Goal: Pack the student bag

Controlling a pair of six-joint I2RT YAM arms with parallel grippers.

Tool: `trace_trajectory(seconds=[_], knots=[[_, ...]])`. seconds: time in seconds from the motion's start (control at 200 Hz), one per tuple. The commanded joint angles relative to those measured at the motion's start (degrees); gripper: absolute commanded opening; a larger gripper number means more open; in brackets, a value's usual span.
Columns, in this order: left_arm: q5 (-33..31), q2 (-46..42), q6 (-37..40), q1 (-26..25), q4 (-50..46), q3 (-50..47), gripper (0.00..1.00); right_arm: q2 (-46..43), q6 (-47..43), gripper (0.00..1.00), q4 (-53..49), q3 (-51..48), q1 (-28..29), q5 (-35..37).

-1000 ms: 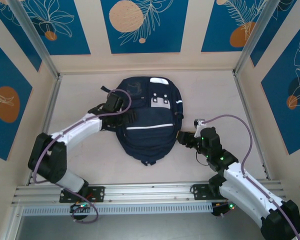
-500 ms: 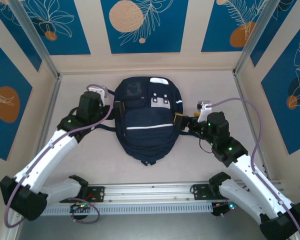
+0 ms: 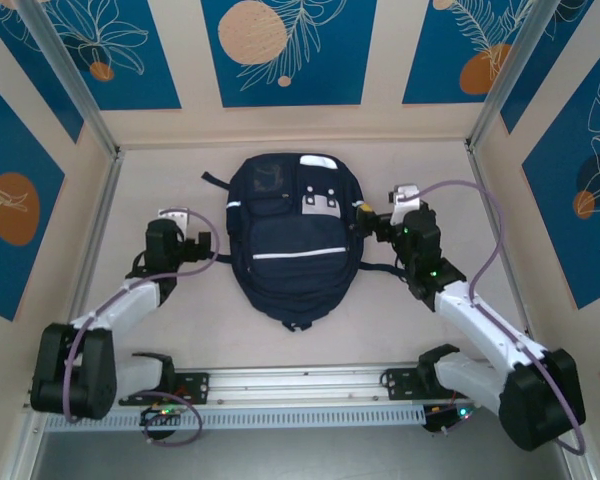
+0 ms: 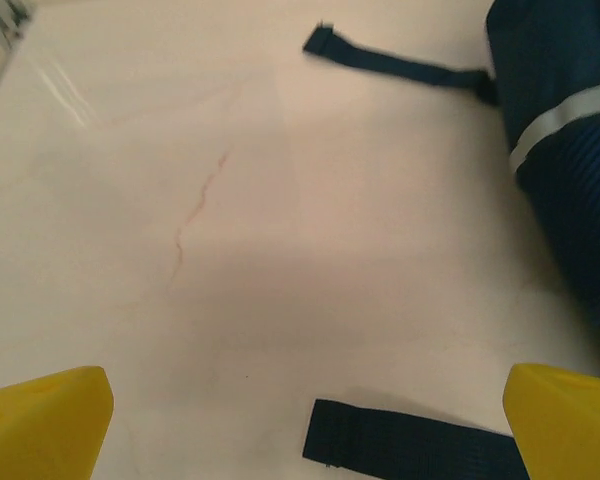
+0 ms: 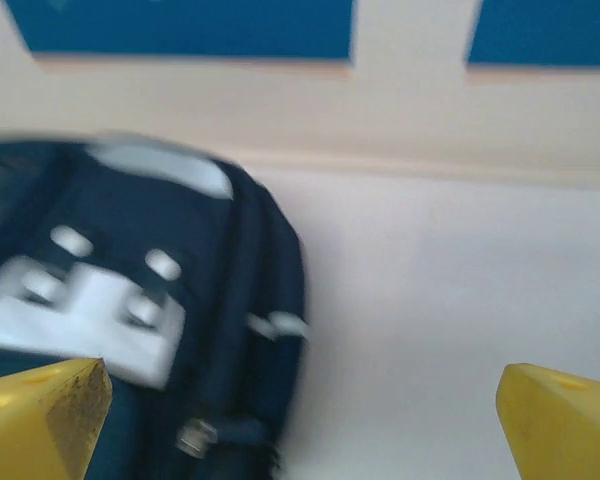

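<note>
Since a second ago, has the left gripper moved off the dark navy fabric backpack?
Yes. The left gripper pulled leftward off the backpack's edge, toward the left metal rail, now open.

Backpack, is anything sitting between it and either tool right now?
Nothing visible. Bare table separates the open left tool from the backpack, apart from its own loose strap. The open right tool sits close beside the backpack, nothing between.
</note>
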Motion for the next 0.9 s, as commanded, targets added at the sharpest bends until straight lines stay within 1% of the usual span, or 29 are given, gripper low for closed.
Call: trace_trajectory(seconds=[0.0, 0.02, 0.05, 0.11, 0.16, 0.18, 0.21, 0.265, 0.33, 0.36, 0.385, 0.425, 0.48, 0.515, 0.555, 0.575, 0.605, 0.625, 0.655, 0.68, 0.715, 0.755, 0.8, 0.85, 0.895], knots=[[0.1, 3.7, -2.2, 0.8, 10.9, -3.0, 1.00, 3.2, -1.6, 0.99, 12.8, -6.6, -4.9, 1.2], [0.6, 4.4, -1.9, 0.9, 12.5, -3.7, 1.00, 4.0, -2.0, 0.99, 13.3, -7.1, -5.6, 0.3], [2.3, 4.5, -0.5, 1.1, 11.0, -2.9, 1.00, 5.3, -3.1, 0.99, 13.6, -7.6, -6.3, -0.8], [5.4, 6.1, 2.3, 1.1, 14.8, -2.9, 1.00, 9.0, -5.5, 0.99, 15.1, -8.4, -6.9, -0.9], [7.0, 7.3, 3.5, 1.0, 20.7, -4.0, 1.00, 12.3, -3.3, 0.99, 17.7, -9.5, -7.8, 0.7], [7.4, 7.4, 4.6, 1.0, 21.6, -4.3, 1.00, 13.0, -2.2, 0.99, 19.8, -10.1, -8.5, 0.5], [7.7, 7.9, 5.5, 1.0, 22.9, -4.4, 1.00, 12.9, -1.9, 0.99, 18.5, -9.7, -8.9, 0.3], [9.2, 10.6, 7.6, 1.0, 30.0, -6.5, 1.00, 12.8, -1.5, 0.99, 20.0, -10.2, -10.4, -3.9], [8.2, 15.7, 7.1, 1.2, 40.7, -10.0, 1.00, 14.0, 1.3, 0.99, 28.0, -12.4, -12.7, -6.4], [7.7, 17.6, 6.9, 1.2, 46.6, -11.5, 1.00, 14.6, 1.6, 0.99, 31.6, -13.7, -13.9, -8.8], [8.2, 17.2, 7.1, 1.1, 45.1, -11.4, 1.00, 14.7, 1.0, 0.99, 32.3, -14.0, -14.5, -10.5], [9.3, 15.6, 7.7, 1.1, 38.2, -9.3, 1.00, 15.5, 0.3, 0.99, 34.2, -14.5, -15.3, -13.1], [8.1, 17.1, 6.4, 1.7, 37.0, -7.2, 1.00, 19.7, -0.4, 0.99, 43.9, -17.0, -16.8, -17.1], [7.5, 16.7, 4.9, 2.5, 33.5, -5.9, 1.00, 24.2, -0.2, 0.99, 51.2, -18.6, -17.1, -17.5], [9.0, 17.2, 4.2, 3.5, 33.5, -5.3, 1.00, 30.5, 0.4, 0.99, 60.3, -19.4, -17.4, -17.3], [9.3, 16.9, 4.2, 3.7, 32.9, -5.3, 1.00, 32.4, 0.5, 0.99, 62.5, -19.5, -17.5, -17.0], [9.3, 17.2, 4.2, 3.8, 33.4, -5.3, 1.00, 31.1, 0.5, 0.99, 59.4, -19.4, -17.5, -17.5], [9.3, 17.1, 4.2, 3.8, 33.3, -5.3, 1.00, 28.7, 0.4, 0.99, 53.1, -18.2, -17.7, -17.8], [9.3, 16.9, 4.2, 3.8, 32.9, -5.2, 1.00, 25.9, 0.7, 0.99, 41.2, -14.3, -18.3, -18.9], [9.2, 17.2, 4.2, 3.8, 33.4, -5.3, 1.00, 26.5, 0.7, 0.99, 36.3, -10.8, -19.0, -20.9], [9.5, 17.1, 4.1, 3.8, 32.7, -5.1, 1.00, 29.2, 1.1, 0.99, 33.5, -6.7, -19.2, -22.9], [9.5, 17.3, 4.0, 3.9, 33.0, -5.1, 1.00, 27.6, 0.4, 0.99, 31.4, -7.1, -18.9, -21.5], [9.5, 17.3, 4.0, 4.0, 32.8, -5.0, 1.00, 28.6, 0.9, 0.99, 33.3, -7.1, -19.1, -21.3], [9.6, 17.2, 4.0, 4.0, 32.6, -5.0, 1.00, 28.0, 0.7, 0.99, 31.1, -6.6, -19.0, -20.9], [9.5, 17.3, 4.0, 4.0, 32.8, -4.9, 1.00, 28.4, 0.8, 0.99, 32.8, -7.0, -18.9, -20.9]])
